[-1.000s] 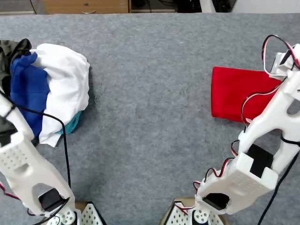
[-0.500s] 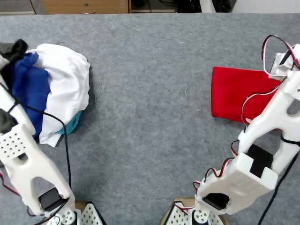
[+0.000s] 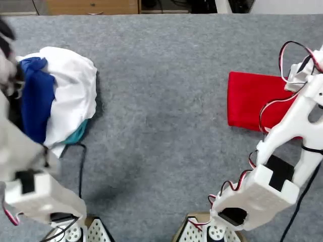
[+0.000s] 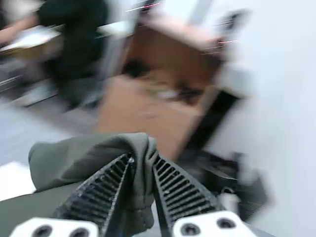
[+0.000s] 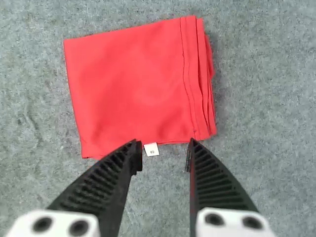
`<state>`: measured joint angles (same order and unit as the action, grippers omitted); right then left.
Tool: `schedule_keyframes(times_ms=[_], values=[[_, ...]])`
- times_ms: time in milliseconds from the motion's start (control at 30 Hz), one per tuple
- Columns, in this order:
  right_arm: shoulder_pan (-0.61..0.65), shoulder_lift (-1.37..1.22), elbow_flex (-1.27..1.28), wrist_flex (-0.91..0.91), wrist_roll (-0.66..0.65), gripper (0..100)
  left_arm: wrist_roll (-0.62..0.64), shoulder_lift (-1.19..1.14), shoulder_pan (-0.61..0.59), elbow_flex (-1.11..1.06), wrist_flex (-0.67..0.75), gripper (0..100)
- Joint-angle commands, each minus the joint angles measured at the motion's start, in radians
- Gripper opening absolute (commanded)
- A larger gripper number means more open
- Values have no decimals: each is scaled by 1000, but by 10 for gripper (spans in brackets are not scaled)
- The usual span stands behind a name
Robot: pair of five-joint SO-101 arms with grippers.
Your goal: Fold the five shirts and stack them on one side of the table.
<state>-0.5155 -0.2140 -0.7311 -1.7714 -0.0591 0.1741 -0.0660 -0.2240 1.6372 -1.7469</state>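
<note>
My left gripper (image 4: 143,170) is shut on a fold of a dark olive shirt (image 4: 84,158), held up high enough that the room shows behind it. In the high view the left arm (image 3: 20,151) stands blurred at the table's left edge, beside a pile of a white shirt (image 3: 73,85), a blue shirt (image 3: 36,98) and a teal shirt (image 3: 78,133). A folded red shirt (image 5: 133,84) lies flat at the right (image 3: 250,106). My right gripper (image 5: 163,148) hovers part open well above the table, by that shirt's right end, nothing between its fingers.
Grey felt covers the table (image 3: 161,126), with a wide bare stretch between the pile and the red shirt. Both arm bases (image 3: 202,232) stand at the front edge. A wooden cabinet (image 3: 91,6) stands beyond the far edge.
The left arm has swung up and back at the left edge, lifting the dark shirt off the pile; the blue shirt shifted a little. The right arm has stayed put.
</note>
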Motion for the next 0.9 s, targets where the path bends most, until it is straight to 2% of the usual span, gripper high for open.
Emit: schedule_keyframes(times_ms=[0,67,200,300,367,467,533,667,767,867], values=[[-4,53,-2,-12,-9,160,5,62,319,23,-11,18],[-7,53,-4,-12,-9,160,5,56,463,-15,-11,18],[-7,54,-7,-12,-9,160,-2,2,686,-371,-11,18],[-4,54,-7,-12,-9,160,-127,-42,845,-683,-11,18],[-4,54,-7,-12,-9,160,-233,-56,931,-859,-11,18],[-2,54,-7,-12,-9,162,-218,-44,985,-996,-8,38],[-2,54,-7,-12,-9,163,-150,-25,967,-997,-6,110],[2,54,-5,-12,-71,163,112,84,810,-908,-11,271],[30,54,-1,-12,-121,163,130,196,643,-827,-8,278],[65,54,-1,-12,-163,163,129,240,358,-813,34,278]])
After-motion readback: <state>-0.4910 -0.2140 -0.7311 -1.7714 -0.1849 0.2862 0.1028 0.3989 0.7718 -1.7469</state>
